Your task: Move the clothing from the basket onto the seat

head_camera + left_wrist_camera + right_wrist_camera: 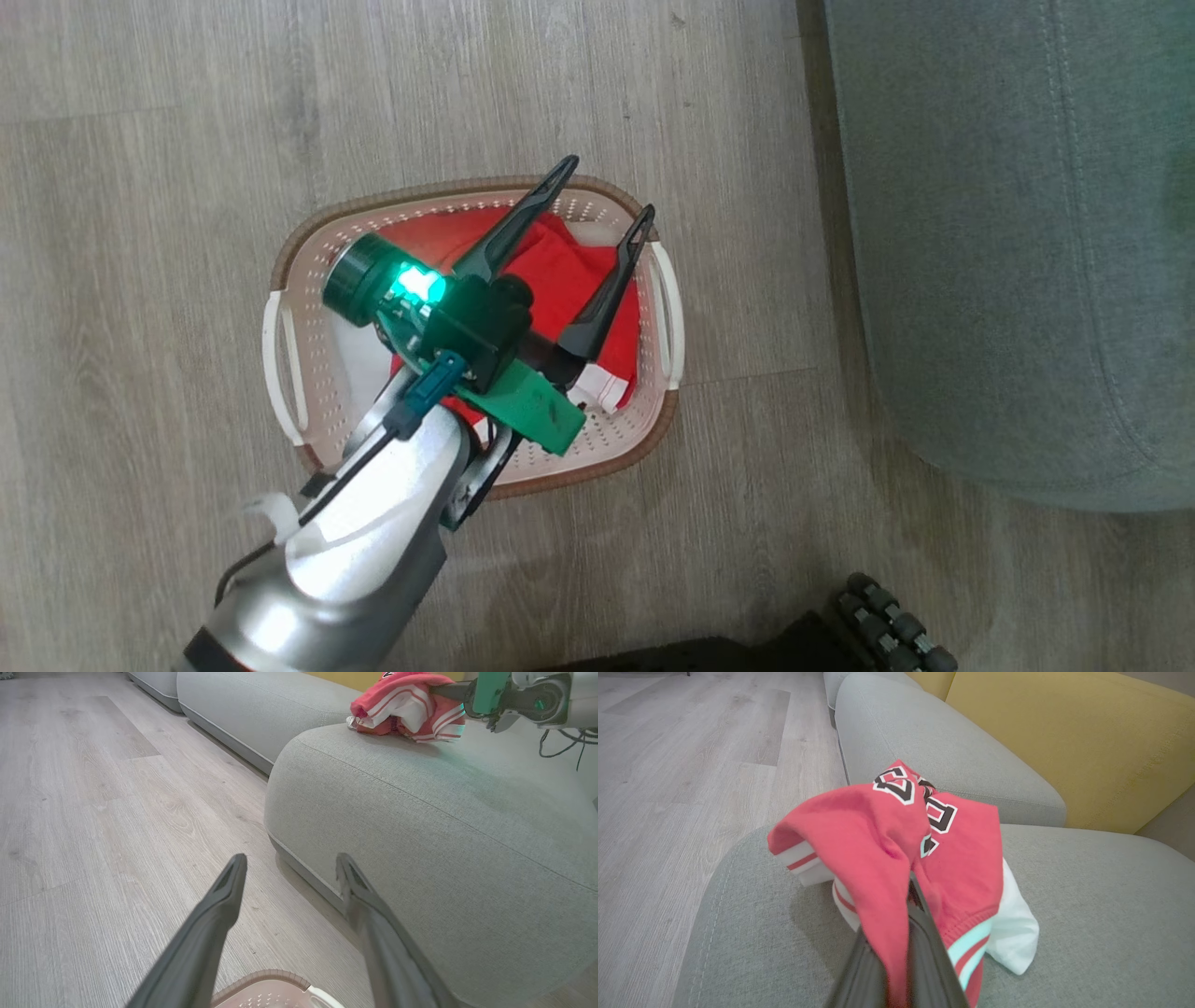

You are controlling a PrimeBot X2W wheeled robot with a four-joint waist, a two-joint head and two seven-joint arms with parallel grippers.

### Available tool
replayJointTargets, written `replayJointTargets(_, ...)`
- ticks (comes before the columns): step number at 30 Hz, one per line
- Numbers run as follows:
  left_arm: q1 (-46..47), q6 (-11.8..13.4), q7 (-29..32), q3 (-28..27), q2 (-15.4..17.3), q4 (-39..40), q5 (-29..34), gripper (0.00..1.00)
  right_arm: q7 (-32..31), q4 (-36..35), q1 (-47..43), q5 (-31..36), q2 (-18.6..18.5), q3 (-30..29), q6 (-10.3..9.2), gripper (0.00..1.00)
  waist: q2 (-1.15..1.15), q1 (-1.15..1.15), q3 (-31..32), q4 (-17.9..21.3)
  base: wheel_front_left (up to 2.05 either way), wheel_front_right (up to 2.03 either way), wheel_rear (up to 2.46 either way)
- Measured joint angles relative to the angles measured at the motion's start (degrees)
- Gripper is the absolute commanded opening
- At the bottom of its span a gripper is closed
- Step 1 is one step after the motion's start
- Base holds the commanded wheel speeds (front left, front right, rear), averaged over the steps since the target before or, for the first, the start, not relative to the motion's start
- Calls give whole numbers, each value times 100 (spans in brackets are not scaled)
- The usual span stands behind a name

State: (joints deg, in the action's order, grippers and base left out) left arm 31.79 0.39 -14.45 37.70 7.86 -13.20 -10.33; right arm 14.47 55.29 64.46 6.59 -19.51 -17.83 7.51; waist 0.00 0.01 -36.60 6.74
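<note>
The cream basket (611, 446) stands on the floor with a red jersey (560, 266) lying in it. My left gripper (602, 196) hangs open above that jersey, its fingers spread over the far rim with nothing between them. In the left wrist view the left gripper (290, 858) points past the basket rim (261, 980) toward the grey-green seat (420, 826). My right gripper (911, 896) is shut on another red jersey (887, 826) with black-and-white numerals. That jersey (406, 704) rests bunched on the seat (1087, 896), with the right gripper (437, 690) still holding it.
The seat (1008, 233) lies to the right of the basket, across a strip of wood floor (140, 233). A second grey cushion (934, 751) and a yellow backrest (1064, 742) lie beyond it. My dark base (878, 625) shows at the bottom edge.
</note>
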Motion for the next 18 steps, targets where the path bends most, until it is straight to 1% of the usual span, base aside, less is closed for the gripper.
replayJointTargets(1,0,14,0,0,5,-7,0,100,0,-1,-32,-1,21,2,0,0,0,0,5,8,0,0,0)
replayJointTargets(2,0,14,0,-1,13,-16,-1,100,0,-5,-58,-5,42,11,0,8,0,0,13,16,0,0,0)
replayJointTargets(4,0,19,0,-4,38,-36,-2,100,0,-37,-112,-12,96,64,0,62,0,0,43,36,0,0,0)
replayJointTargets(5,0,20,0,-7,42,-48,-2,100,0,-35,-158,-48,121,116,0,100,0,0,65,43,0,0,0)
replayJointTargets(11,-23,54,0,-27,48,-172,-120,100,0,-77,-679,-426,220,522,0,100,0,0,254,98,0,0,0)
replayJointTargets(18,-196,144,0,-234,60,-209,-285,100,0,-698,-1597,-1047,268,1182,0,100,0,-1,702,142,0,0,0)
